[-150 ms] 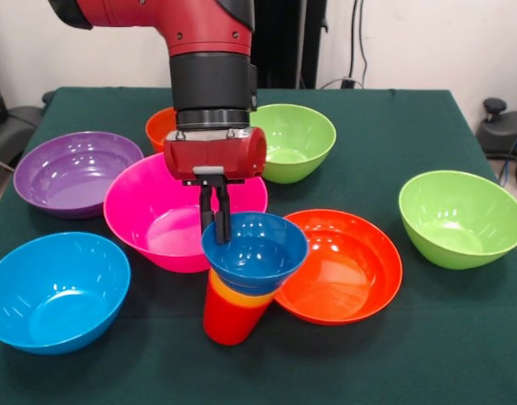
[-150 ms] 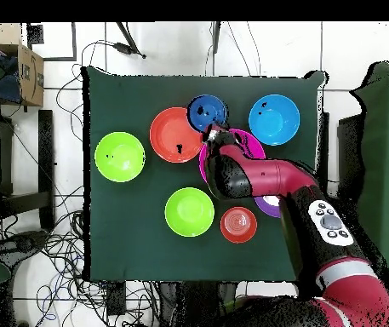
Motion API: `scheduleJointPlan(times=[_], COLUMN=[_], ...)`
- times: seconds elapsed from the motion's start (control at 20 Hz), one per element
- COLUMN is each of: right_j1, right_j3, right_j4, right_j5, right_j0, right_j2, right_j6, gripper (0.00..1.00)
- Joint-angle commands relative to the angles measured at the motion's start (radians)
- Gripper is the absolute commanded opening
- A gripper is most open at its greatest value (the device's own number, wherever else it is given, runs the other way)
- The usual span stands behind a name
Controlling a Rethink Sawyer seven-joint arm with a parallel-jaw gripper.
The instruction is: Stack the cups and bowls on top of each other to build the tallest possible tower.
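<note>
The red and black arm's jaws are reaching down with their two dark fingers close together, clamped on the far rim of the small glossy blue plastic bowl; one finger seems to be sitting inside the rim and the other outside it. That blue bowl is sitting at the top of the multicoloured tower, which is standing near the front middle of the green-covered bench. Below the blue bowl, a thin orange-yellow rim of a nested tumbler is showing, and the narrow glossy red plastic cup is forming the base. The tower is leaning slightly. From overhead, the blue bowl is appearing just beyond the jaws.

The other bowls are all lying empty and upright. The large glossy pink bowl is sitting just behind the tower, under the arm, and the large orange-red bowl is just beside the tower, its rim touching or nearly touching it. The purple bowl and the light blue bowl are lying on the other side of the pink one. One lime green bowl is sitting behind the arm's wrist, next to a small orange-red bowl that is mostly hidden. The second lime green bowl is standing well apart.
</note>
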Motion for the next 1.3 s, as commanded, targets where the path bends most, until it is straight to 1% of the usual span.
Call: scheduleJointPlan(times=[0.05,0.4,0.8,1.0,1.2,1.3], right_j1=[0.012,0.009,0.012,0.021,0.025,0.027], right_j3=[-0.027,-0.026,-0.023,-0.025,-0.021,-0.024], right_j4=[-0.050,-0.050,-0.049,-0.053,-0.055,-0.056], right_j5=[0.117,0.116,0.110,0.080,0.069,0.067], right_j0=[0.034,0.039,0.029,0.025,0.012,0.016], right_j2=[-0.032,-0.040,-0.029,-0.024,-0.007,-0.012], right_j6=[-0.026,-0.025,-0.024,-0.014,-0.011,-0.011], gripper=[0.00,0.00,0.00,0.00,0.00,0.00])
